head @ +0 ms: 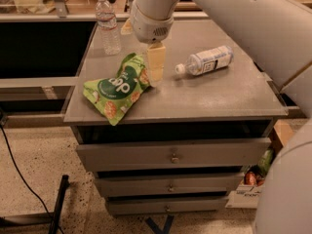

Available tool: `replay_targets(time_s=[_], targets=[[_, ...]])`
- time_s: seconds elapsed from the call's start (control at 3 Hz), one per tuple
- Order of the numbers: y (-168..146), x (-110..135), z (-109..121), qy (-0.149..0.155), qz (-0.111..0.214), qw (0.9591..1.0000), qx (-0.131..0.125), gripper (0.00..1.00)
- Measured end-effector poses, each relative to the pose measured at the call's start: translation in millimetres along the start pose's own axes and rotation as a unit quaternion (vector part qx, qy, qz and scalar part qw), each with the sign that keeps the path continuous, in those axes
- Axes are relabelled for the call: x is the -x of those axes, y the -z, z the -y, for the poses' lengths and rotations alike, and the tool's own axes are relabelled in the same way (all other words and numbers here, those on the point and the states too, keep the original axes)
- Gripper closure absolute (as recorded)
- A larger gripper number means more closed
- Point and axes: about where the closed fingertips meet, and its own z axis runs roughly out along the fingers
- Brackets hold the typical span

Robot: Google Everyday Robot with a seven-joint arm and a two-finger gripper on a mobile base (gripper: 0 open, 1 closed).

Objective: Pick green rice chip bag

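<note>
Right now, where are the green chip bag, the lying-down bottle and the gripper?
green rice chip bag [116,87]: camera view, on its dark logo.
lying water bottle [208,60]: camera view, on its label.
gripper [156,76]: camera view, its lower end, beside the bag.

On grey drawer cabinet [219,99]: upright water bottle [108,26] at 11 o'clock, lying water bottle [204,61] at 3 o'clock of gripper [156,79] mid-top. Black cable [14,169] on floor at 8 o'clock.
</note>
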Motion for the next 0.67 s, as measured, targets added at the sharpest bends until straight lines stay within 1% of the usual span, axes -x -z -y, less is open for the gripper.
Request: replay_targets(time_s=[0.33, 0.67], targets=[[-21.0, 12.4, -1.6, 0.011, -0.004, 0.9999, 0.013, 0.00], [-40.1, 24.1, -9.3, 0.024, -0.008, 0.9994, 0.025, 0.00]])
